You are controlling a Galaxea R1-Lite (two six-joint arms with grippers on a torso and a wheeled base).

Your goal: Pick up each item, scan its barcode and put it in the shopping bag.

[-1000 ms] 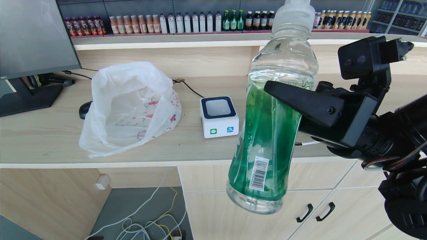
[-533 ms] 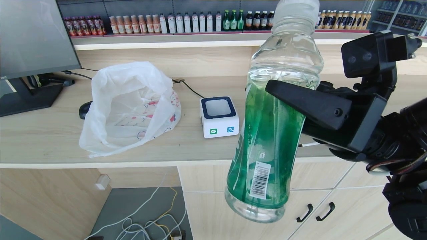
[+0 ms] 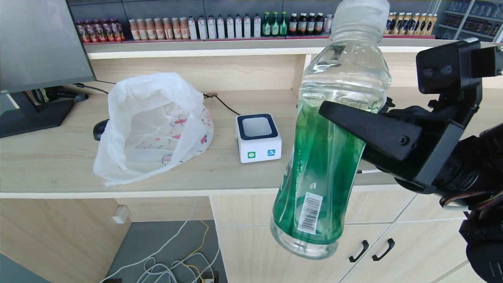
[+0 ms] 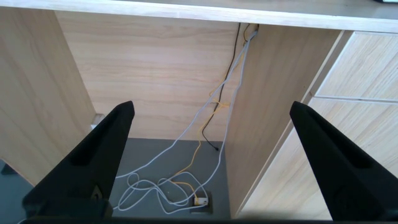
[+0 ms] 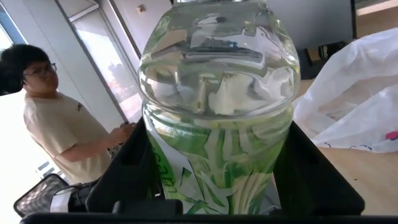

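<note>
From my seat I lose the top of the bottle's [image 3: 326,157] cap off the upper edge of the head view, and the far finger of the right gripper [image 3: 334,118] sits behind the bottle, so I see just the near finger across its front. In the right wrist view, the right gripper [image 5: 217,180] has a finger on each side of the bottle [image 5: 217,124], clamped on its green-labelled middle.

The bottle is clear plastic. It looks to hold clear liquid, but I can't read the level. The white plastic bag [image 3: 153,125] lies well off to the left of the right gripper on the counter [image 3: 59,157], with its mouth open toward me. Red print shows through the plastic, and I can't tell whether anything is inside.

The bottle's long axis is close to upright but tilted. Its neck rises above the fingers and leans to the right, and its base hangs below them, off to the left. The barcode [image 3: 310,212] sits low on the label and faces my head camera. The scanner [image 3: 258,137] is on the counter between the right gripper and the bag, window up.

The left gripper [image 4: 214,155] is down below the counter edge, its fingers wide apart with nothing between them, above loose cables [image 4: 168,186] on the floor.
</note>
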